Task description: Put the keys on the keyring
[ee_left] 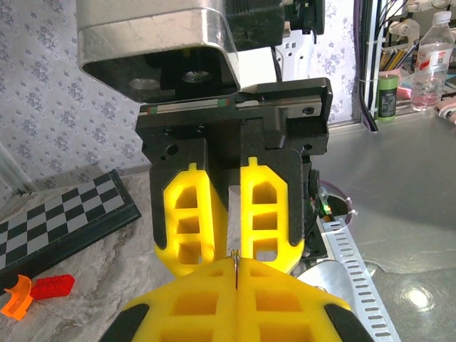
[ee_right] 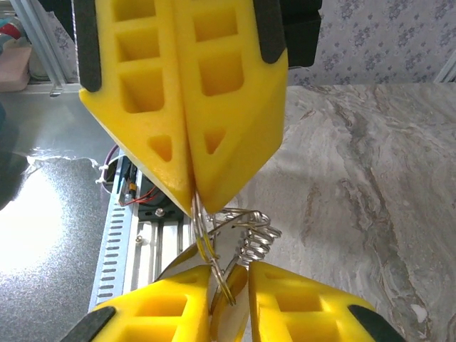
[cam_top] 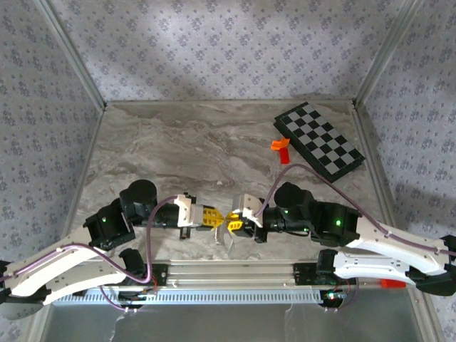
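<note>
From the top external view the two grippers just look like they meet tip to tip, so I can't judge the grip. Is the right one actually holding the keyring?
Observer: No. In the right wrist view the right gripper is slightly open, with the keyring wire pinched at the left gripper's very tips.
Operator: Where is the chain?
Observer: The chain sits bunched beside the loop, in the space between the two grippers. It looks free of both.
Operator: And the left side?
Observer: In the left wrist view the left gripper is closed, with a thin wire edge poking out of its seam.
</note>
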Controlling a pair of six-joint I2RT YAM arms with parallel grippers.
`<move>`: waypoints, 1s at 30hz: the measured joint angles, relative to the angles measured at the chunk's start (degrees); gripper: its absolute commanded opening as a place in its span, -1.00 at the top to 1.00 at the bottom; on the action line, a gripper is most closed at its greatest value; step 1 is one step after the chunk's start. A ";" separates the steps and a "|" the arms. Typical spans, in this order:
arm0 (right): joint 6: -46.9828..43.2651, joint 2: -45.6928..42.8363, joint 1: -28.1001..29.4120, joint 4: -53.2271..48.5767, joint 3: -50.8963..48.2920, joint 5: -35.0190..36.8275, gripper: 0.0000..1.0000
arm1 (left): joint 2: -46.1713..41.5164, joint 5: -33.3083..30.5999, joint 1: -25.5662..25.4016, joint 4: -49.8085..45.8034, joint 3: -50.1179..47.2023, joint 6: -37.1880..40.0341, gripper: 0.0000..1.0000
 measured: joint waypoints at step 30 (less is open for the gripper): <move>0.63 2.73 1.62 -0.07 1.55 -0.11 0.63 | -2.47 1.88 0.00 1.33 -2.21 -0.85 1.00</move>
